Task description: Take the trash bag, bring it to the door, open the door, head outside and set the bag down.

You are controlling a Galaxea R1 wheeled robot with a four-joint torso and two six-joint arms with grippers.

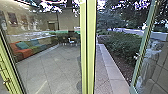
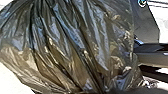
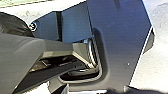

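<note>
The trash bag [image 2: 72,47] shows large in the left wrist view, just beside the robot's own body. It is dark, thin and partly see-through, puffed out, with creases running together toward one end and light glinting along them. A dark, wrinkled piece in the right wrist view looks like part of the same bag. Whether the left jaws are spread, pressed together or pinching the bag, I cannot tell; nor can I tell how the right jaws stand. Pale, sunlit ground [image 3: 152,75] lies past the robot's body.

In the head view, a yellow-green upright frame [image 1: 88,47] stands close ahead. To its left, glass shows a room with large floor tiles [image 1: 60,65], a row of seats with an orange seat [image 1: 22,51] and a teal cushion [image 1: 22,45], a few chairs [image 1: 72,41] farther back, and framed pictures [image 1: 12,20] on the wall. To its right run a paved strip [image 1: 110,67] and a leafy hedge [image 1: 120,46], with a low pale wall [image 1: 130,32] behind. Farther right is a tilted green frame [image 1: 143,50]; a pale, blurred shape [image 1: 150,60] shows in the glass beside it, too unclear to name.
</note>
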